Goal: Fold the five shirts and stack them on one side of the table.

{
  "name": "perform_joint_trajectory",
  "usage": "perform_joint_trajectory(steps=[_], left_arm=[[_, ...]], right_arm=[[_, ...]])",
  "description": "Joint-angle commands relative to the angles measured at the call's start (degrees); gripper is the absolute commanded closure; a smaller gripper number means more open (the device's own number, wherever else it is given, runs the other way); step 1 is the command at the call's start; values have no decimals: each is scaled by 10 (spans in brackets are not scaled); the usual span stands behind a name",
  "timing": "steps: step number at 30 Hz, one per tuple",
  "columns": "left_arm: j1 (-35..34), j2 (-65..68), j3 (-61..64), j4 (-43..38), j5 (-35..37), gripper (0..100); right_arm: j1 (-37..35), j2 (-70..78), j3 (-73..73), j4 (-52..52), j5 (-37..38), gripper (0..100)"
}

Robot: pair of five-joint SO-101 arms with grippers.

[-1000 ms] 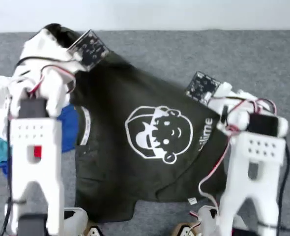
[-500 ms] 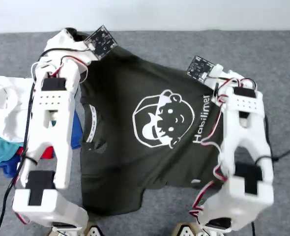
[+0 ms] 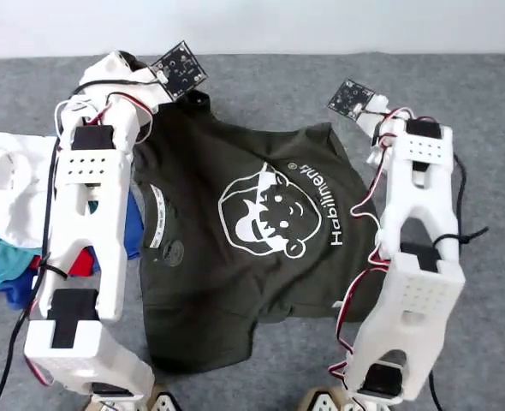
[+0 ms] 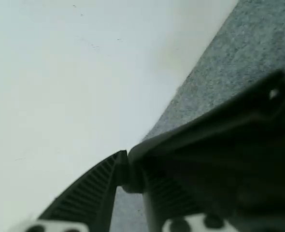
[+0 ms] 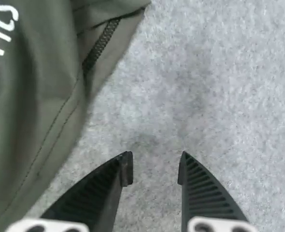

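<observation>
Well, my left arm stretches up the left side of the high view, and its pincer (image 4: pixel 132 175) is clamped tight on a fold of the dark green shirt (image 3: pixel 205 175) near the upper left of the frame. My right arm reaches up the right side. Its pincer (image 5: pixel 154 169) hangs with the jaws apart over bare grey counter (image 3: pixel 479 128), just beside the shirt's hemmed edge and holding nothing. The shirt lies spread across the centre of the frame between both arms, print up, a bit rumpled along the bottom. Both arms cover part of its side edges. A heap of other shirts (image 3: pixel 2 193), white, teal, blue and red, sits at the left edge, partly behind my left arm.
</observation>
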Motion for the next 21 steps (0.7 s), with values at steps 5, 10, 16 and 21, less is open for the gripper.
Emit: perform_joint_trajectory(steps=[5, 10, 16, 21], left_arm=[[16, -3, -36, 24, -6, 987], [20, -2, -34, 53, -6, 987], [21, -2, -33, 59, -6, 987], [21, -6, -33, 65, -5, 987]], right_arm=[[-38, 8, -60, 12, -8, 840], [-86, 23, -66, -34, -34, 826], [-117, 105, -110, -55, -84, 828], [-104, 165, -118, -55, -98, 913]])
